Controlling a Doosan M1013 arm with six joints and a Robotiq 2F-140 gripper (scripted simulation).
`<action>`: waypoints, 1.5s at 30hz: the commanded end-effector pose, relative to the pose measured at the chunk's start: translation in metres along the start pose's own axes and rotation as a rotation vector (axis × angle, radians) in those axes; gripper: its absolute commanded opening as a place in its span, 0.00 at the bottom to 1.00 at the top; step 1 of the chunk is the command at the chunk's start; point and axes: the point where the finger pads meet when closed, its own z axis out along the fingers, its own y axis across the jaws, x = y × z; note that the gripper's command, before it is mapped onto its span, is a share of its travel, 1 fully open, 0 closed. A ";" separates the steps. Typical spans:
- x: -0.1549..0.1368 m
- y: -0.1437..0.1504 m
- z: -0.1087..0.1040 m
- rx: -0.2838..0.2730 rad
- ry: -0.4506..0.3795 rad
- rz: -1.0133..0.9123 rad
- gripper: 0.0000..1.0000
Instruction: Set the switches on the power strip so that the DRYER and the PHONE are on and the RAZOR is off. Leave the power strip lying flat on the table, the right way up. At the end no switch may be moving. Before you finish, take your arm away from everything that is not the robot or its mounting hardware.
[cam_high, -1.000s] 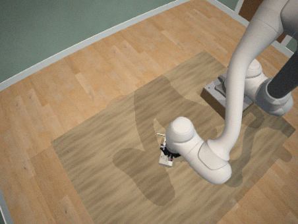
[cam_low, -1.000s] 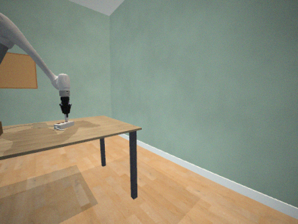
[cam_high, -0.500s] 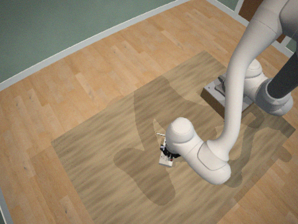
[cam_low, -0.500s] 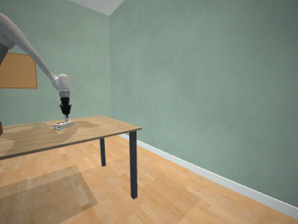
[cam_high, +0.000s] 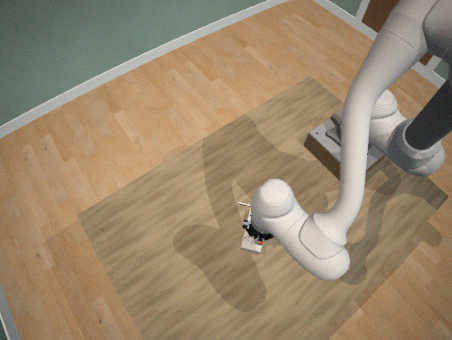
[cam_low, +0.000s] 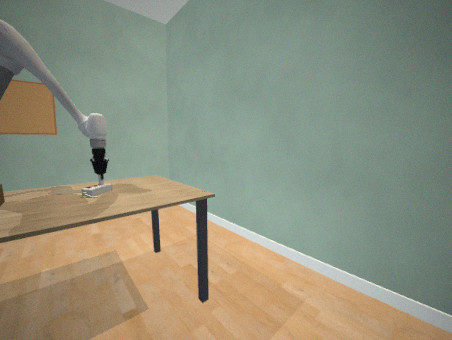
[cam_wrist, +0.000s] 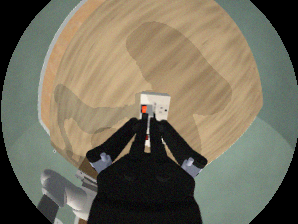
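We see the flat white plastic power strip (cam_low: 97, 190) lying on the wooden table top (cam_low: 160, 192), well in from its edges. Directly above it hangs the black two-finger gripper (cam_low: 100, 176) — its fingers pressed fully together, gripping nothing — pointing straight down. In the wrist view, a small red rocker switch (cam_wrist: 144, 108) shows just past the fingertips.

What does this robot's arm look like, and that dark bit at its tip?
The arm is smooth, glossy white, made of thick rounded tubes with bulbous joints. The end effector is matte black, with two slim fingers tapering together and pale grey knuckles. No cables or markings show.
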 end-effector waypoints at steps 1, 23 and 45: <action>0.000 0.000 0.000 0.001 0.000 0.000 0.00; 0.000 0.000 -0.016 0.001 0.000 0.000 0.00; 0.000 0.000 -0.039 0.001 0.000 0.000 0.00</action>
